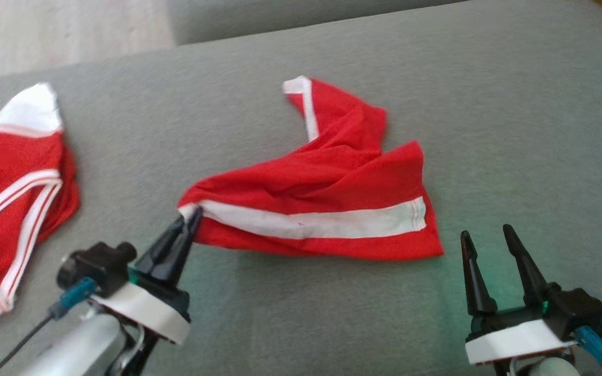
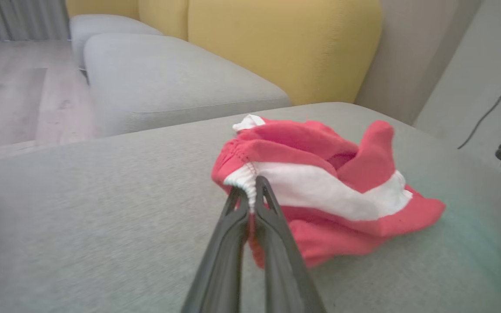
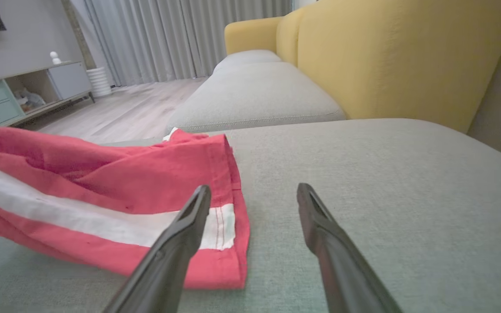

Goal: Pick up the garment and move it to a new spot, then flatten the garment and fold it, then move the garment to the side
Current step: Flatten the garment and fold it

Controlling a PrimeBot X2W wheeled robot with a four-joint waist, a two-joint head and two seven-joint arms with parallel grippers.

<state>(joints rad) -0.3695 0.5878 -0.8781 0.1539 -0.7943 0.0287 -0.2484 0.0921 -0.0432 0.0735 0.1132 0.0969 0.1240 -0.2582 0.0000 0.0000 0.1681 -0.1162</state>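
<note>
Red garment (image 1: 332,183), corner pinched in left fingers (image 1: 173,245); right fingers (image 1: 474,282) gape just beside.

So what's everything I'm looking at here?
garment: one, red with a white band, crumpled on the middle of the cushion
second garment: one, red with white trim, at the cushion's left edge
cushion: one under the clothes and at least one more beyond it, grey
backrest: yellow, behind the cushions
floor: pale wood, past the sofa
curtains: grey, at the far wall
cabinet: one, pale blue and grey, by the far wall
left gripper: one, dark fingers, shut on the garment's white-banded corner
right gripper: one, dark fingers, open, just off the garment's other end, holding nothing
</note>
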